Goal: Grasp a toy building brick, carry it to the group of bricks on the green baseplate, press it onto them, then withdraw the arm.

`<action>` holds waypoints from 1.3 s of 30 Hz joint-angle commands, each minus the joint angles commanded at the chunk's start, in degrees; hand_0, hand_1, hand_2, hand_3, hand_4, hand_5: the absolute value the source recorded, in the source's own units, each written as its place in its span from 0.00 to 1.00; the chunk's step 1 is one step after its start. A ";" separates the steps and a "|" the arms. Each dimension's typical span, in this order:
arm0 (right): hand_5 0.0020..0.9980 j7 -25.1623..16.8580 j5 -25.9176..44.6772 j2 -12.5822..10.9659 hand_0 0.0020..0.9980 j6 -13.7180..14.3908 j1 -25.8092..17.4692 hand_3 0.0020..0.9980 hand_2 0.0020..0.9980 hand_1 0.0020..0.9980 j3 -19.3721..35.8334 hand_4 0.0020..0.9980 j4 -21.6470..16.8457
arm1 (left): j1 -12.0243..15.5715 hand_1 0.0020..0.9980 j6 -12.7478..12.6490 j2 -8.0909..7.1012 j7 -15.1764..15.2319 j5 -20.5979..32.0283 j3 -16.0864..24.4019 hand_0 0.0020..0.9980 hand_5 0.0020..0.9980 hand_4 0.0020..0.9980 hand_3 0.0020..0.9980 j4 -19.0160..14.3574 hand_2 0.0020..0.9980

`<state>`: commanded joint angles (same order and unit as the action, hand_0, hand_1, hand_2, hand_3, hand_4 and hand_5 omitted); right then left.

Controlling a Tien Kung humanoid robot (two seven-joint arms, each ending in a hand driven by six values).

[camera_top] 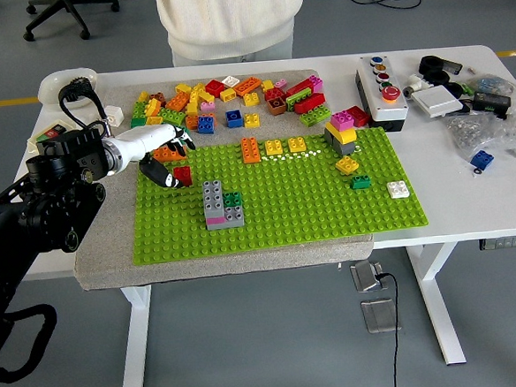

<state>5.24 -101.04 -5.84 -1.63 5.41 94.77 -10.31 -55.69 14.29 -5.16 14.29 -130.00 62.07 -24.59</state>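
A: Looking down, we see the green baseplate (330,208), flat and studded all over, lying on a grey felt-like mat (112,252) on the white table (471,205).

B: What do we have standing on the plate?

A: A grey stack (214,204) with a thin pink layer, and a small green brick (233,199) touching its right side. Further back we see an orange brick (250,150) and two yellow ones (286,145) in a row, then a stack of pink, yellow and grey (341,134) near the right rear corner. A white brick (398,189) sits apart on the right.

B: And the loose ones?

A: We count a heap (234,98) of hard, glossy bricks on the mat behind the plate, many colours, lying at all angles.

B: Where is the hand?

A: The left hand (162,147), white shell with dark fingertips, hangs over the plate's left rear corner. Its fingers are loosely spread and we see nothing pinched between them. A red brick (182,176) sits on the plate just under it, beside the thumb; whether they touch we cannot tell. An orange brick lies partly hidden beneath the palm.

B: The right hand?

A: We do not see it.
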 joint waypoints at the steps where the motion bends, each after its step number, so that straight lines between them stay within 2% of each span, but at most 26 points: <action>1: 0.57 0.00 -0.01 0.00 0.74 -0.01 -0.01 0.63 0.68 0.64 -0.02 0.86 0.00 | -0.11 0.78 -0.03 0.08 -0.11 0.00 -0.08 0.82 0.14 0.90 0.79 0.34 0.72; 10: 0.57 -0.06 -0.10 0.05 0.74 -0.03 -0.06 0.63 0.68 0.64 -0.21 0.86 0.00 | -0.36 0.78 -0.51 0.56 -0.75 0.00 -0.51 0.83 0.15 0.91 0.79 2.42 0.72; 35: 0.57 -0.04 -0.35 0.02 0.74 -0.13 -0.11 0.63 0.68 0.64 -0.40 0.86 0.00 | -0.60 0.77 -1.99 1.68 -1.99 0.00 -0.86 0.83 0.16 0.92 0.78 4.21 0.71; 39: 0.57 -0.04 -0.28 0.00 0.75 -0.12 -0.07 0.64 0.68 0.64 -0.41 0.86 0.00 | -0.77 0.76 -2.37 1.82 -2.12 0.00 -1.01 0.82 0.17 0.90 0.75 4.44 0.69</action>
<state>5.20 -101.32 -5.84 -1.74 5.34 94.36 -10.31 -56.46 11.91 -3.34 12.17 -130.00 61.06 -20.15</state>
